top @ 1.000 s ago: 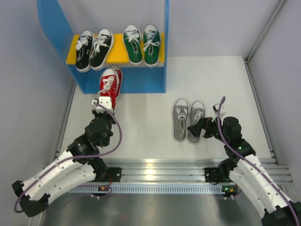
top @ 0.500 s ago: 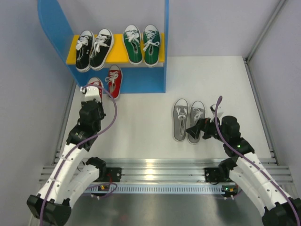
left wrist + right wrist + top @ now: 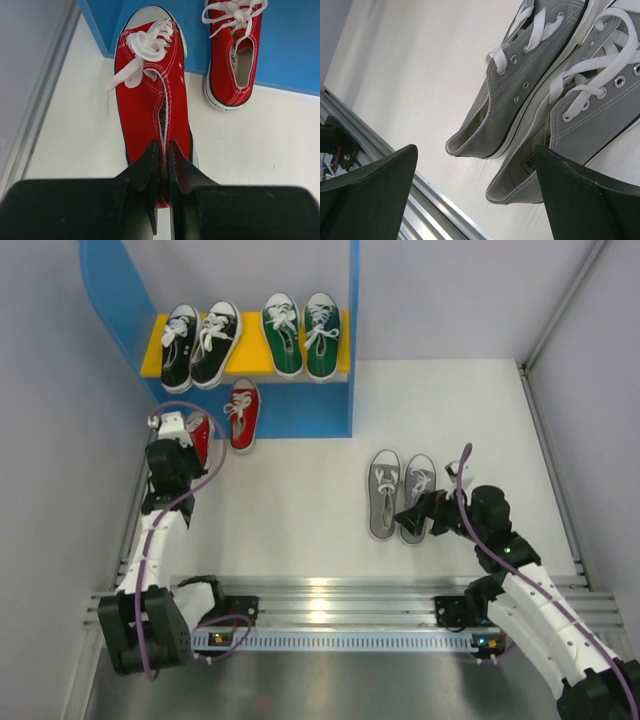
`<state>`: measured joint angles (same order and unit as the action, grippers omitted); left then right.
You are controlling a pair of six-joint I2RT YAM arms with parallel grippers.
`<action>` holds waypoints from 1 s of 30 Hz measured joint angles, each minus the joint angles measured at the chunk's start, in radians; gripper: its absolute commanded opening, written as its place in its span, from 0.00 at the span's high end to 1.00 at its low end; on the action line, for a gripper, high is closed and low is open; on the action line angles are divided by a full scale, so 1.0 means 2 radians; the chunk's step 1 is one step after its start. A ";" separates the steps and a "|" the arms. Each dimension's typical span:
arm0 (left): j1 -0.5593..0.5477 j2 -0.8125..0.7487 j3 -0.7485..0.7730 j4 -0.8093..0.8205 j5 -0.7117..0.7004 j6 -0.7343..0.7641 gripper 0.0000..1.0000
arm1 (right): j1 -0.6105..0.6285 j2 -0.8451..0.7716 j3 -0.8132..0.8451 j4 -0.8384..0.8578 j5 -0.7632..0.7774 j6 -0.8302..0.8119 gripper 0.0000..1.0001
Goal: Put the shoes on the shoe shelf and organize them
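Observation:
The blue shoe shelf (image 3: 112, 295) stands at the back left. Its yellow board (image 3: 250, 358) holds the black pair (image 3: 200, 345) and the green pair (image 3: 302, 335). One red shoe (image 3: 243, 413) lies toe-in on the blue lower level (image 3: 295, 50), also in the left wrist view (image 3: 234, 55). My left gripper (image 3: 188, 448) is shut on the heel collar of the other red shoe (image 3: 149, 95), whose toe is at the shelf's left front corner. The grey pair (image 3: 400, 495) lies on the table. My right gripper (image 3: 412, 515) is open behind their heels (image 3: 520, 90), empty.
A grey wall and a metal rail (image 3: 140, 500) run close along the left of my left arm. Another rail (image 3: 555, 480) borders the right side. A metal base rail (image 3: 330, 600) crosses the near edge. White table (image 3: 300, 500) lies between shelf and grey pair.
My left arm has swung left with one red shoe, from the shelf's front middle to its left corner. The other red shoe stayed on the lower level. My right arm barely moved.

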<state>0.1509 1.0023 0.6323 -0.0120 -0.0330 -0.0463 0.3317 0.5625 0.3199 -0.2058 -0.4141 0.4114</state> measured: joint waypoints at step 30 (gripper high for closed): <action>0.039 0.309 0.075 0.245 0.138 0.025 1.00 | 0.000 0.064 0.001 0.017 0.000 0.000 0.01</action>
<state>0.2295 1.6203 0.7826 0.4770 0.2436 0.0044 0.3321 0.6903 0.3210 -0.1715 -0.4141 0.4114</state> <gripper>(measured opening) 0.113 0.993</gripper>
